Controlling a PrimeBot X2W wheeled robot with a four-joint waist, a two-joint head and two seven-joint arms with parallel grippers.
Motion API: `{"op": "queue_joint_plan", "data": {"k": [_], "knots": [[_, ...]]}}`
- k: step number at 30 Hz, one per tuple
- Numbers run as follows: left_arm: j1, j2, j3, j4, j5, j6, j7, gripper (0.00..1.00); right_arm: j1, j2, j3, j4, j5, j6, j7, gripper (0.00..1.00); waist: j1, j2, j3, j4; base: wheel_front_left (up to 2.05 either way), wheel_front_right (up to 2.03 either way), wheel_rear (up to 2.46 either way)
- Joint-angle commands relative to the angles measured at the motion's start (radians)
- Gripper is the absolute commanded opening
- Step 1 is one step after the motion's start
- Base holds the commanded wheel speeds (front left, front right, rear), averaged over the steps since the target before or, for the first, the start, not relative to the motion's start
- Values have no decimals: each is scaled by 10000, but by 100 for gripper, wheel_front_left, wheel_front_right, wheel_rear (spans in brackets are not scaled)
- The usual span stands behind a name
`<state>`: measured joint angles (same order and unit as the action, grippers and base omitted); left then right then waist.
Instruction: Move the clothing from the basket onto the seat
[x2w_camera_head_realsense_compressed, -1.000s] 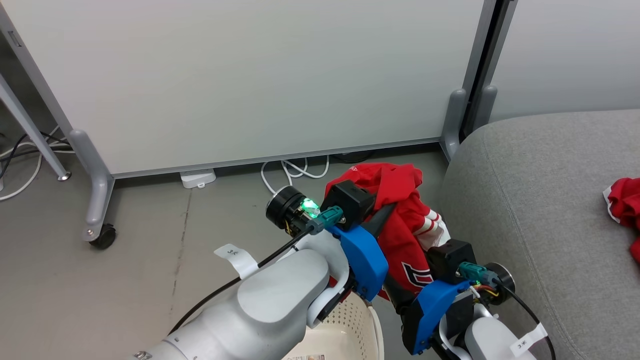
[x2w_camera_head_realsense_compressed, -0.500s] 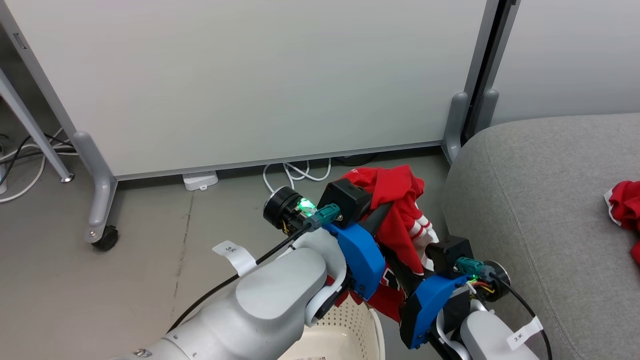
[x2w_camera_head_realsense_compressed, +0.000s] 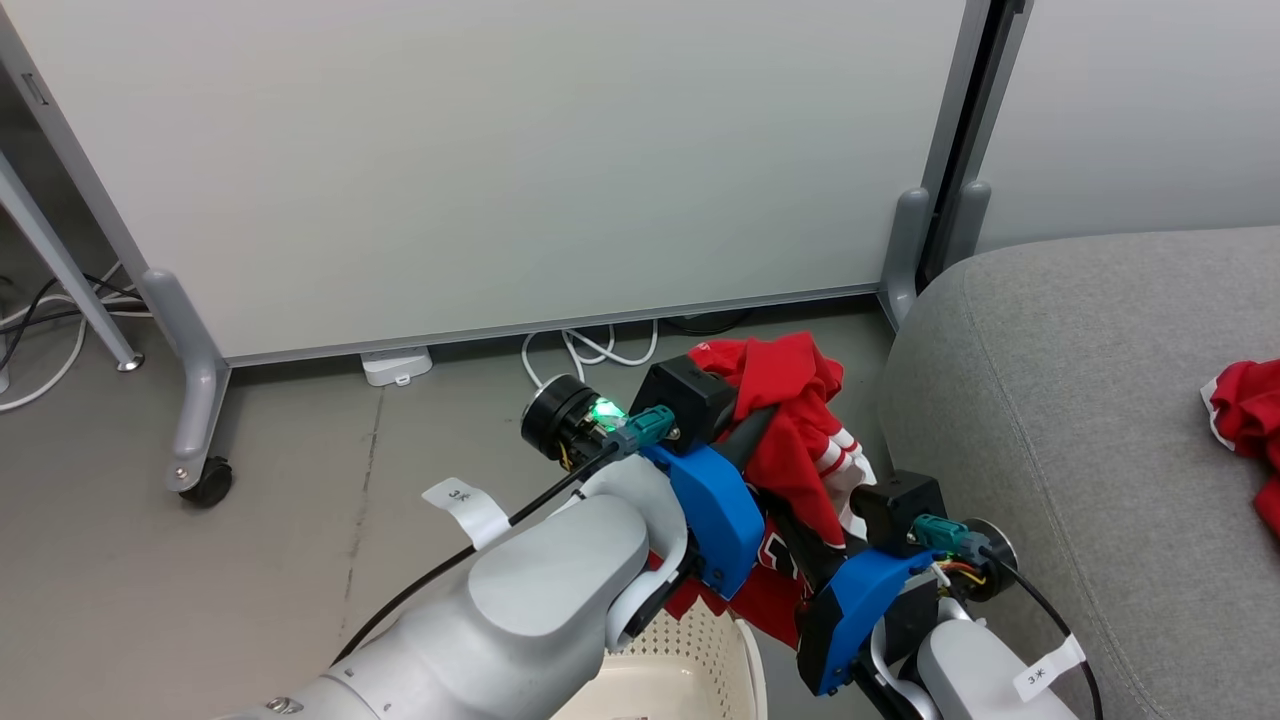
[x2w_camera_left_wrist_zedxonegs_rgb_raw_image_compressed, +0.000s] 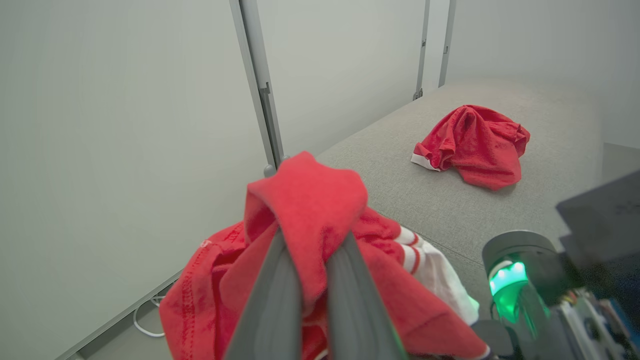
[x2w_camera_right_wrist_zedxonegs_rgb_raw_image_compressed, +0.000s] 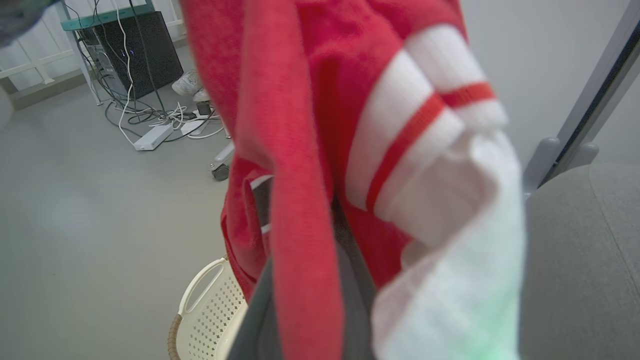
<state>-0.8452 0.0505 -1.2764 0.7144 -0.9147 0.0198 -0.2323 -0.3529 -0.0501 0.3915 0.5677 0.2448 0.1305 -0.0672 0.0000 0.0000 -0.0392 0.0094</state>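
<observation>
A red garment (x2w_camera_head_realsense_compressed: 790, 420) with white-striped cuffs hangs above the cream basket (x2w_camera_head_realsense_compressed: 715, 655), held up between both arms. My left gripper (x2w_camera_head_realsense_compressed: 762, 428) is shut on its upper fold; in the left wrist view the red fabric (x2w_camera_left_wrist_zedxonegs_rgb_raw_image_compressed: 305, 200) drapes over the two closed grey fingers (x2w_camera_left_wrist_zedxonegs_rgb_raw_image_compressed: 272, 300). My right gripper (x2w_camera_head_realsense_compressed: 795, 545) is shut on a lower part of the same garment, whose striped cuff (x2w_camera_right_wrist_zedxonegs_rgb_raw_image_compressed: 420, 130) hangs before the right wrist camera. The grey seat (x2w_camera_head_realsense_compressed: 1080, 430) lies just to the right, with another red garment (x2w_camera_head_realsense_compressed: 1240, 415) (x2w_camera_left_wrist_zedxonegs_rgb_raw_image_compressed: 472, 145) lying on it.
White partition panels (x2w_camera_head_realsense_compressed: 500, 160) on castor feet (x2w_camera_head_realsense_compressed: 205, 475) stand behind, with white cables (x2w_camera_head_realsense_compressed: 590, 345) and a power strip (x2w_camera_head_realsense_compressed: 395, 365) on the grey floor. In the right wrist view a black box (x2w_camera_right_wrist_zedxonegs_rgb_raw_image_compressed: 135, 55) and tangled cables lie beyond the basket handle (x2w_camera_right_wrist_zedxonegs_rgb_raw_image_compressed: 200, 287).
The right gripper has closed on the lower part of the garment, which is now bunched tighter between the two grippers, hiding most of its lettering. The left grip is unchanged.
</observation>
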Motion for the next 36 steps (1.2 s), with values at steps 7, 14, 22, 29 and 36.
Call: {"op": "queue_joint_plan", "data": {"k": [7, 14, 22, 29, 36], "knots": [[-162, -3, -47, 108, -89, 22, -29, 0, -216, -5, -2, 98, 77, 5, -151, 0, 0, 0, 23, -38, 0, 0, 0], [-81, -3, -59, 136, -158, -6, 27, 0, -234, -5, 68, 176, 114, 5, -204, 0, 0, 0, 9, -84, 0, 0, 0], [-77, -2, -67, 95, -238, 71, 15, 100, -277, -5, 26, 230, 117, 5, -233, 0, 0, 0, 14, -115, 0, 0, 0], [-91, -2, -73, 126, -265, 128, -21, 100, -306, -5, -24, 266, 120, 5, -274, 0, 0, 0, 27, -100, 0, 0, 0], [197, 0, 58, 242, -191, 116, -271, 100, -259, -5, -119, 236, 74, 5, -321, 0, 0, 0, 31, -68, 0, 0, 0]]}}
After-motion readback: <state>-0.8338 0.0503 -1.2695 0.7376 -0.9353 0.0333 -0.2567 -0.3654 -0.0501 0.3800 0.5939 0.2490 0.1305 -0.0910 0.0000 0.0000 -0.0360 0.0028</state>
